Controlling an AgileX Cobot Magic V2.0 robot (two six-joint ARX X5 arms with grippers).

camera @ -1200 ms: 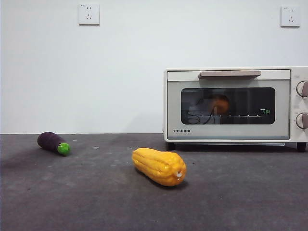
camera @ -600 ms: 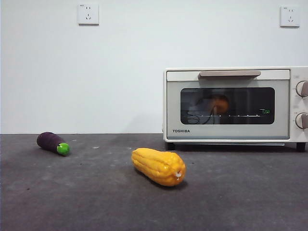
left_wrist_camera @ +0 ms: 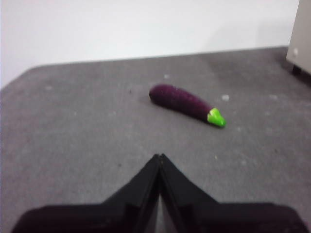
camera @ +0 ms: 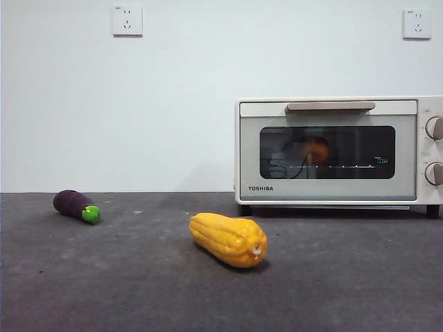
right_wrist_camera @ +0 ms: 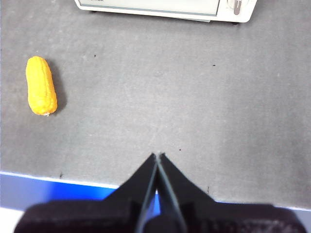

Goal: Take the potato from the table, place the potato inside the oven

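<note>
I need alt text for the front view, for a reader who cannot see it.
A cream-white TOSHIBA toaster oven stands with its door shut at the right rear of a dark grey table, an orange-brown potato visible behind its glass. A ridged yellow vegetable lies in front, a purple eggplant far left; no arm shows.

The dark grey, rough matte counter (camera: 104, 277) lay open across most of its width, with wide bare stretches in front and at the middle. A long ridged yellow-orange vegetable (camera: 229, 239) lay near the centre, well apart from a purple eggplant with a green tip (camera: 76, 205) at the far left. The cream-white boxy toaster oven (camera: 339, 149) stood at the back right with its dark glass door (camera: 327, 152) closed under the tan bar handle (camera: 330, 106), barring the cavity. Bare counter separated the yellow vegetable from the oven's front.
</note>
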